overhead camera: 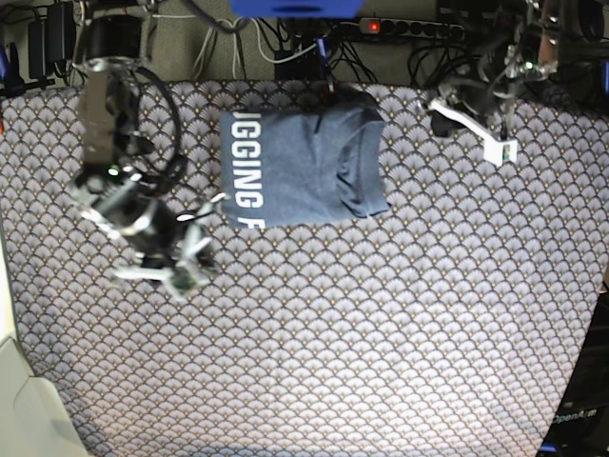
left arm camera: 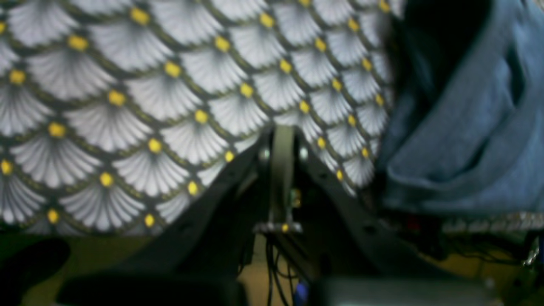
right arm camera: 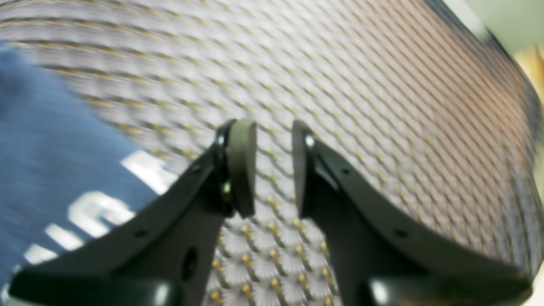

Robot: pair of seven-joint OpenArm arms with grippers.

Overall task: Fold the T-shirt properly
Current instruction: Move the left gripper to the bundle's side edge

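Observation:
The T-shirt lies folded into a slate-blue rectangle at the back middle of the table, with white lettering showing along its left side. My left gripper is shut with nothing between its pads. It hovers over bare tablecloth, and a bunched edge of the T-shirt lies to its left. The left arm is at the back right, clear of the shirt. My right gripper stands open and empty above the cloth, with the lettered T-shirt to its right. The right arm is left of the shirt.
A scallop-patterned tablecloth covers the whole table. A power strip and a tangle of cables run along the back edge. The table's left edge meets a pale floor.

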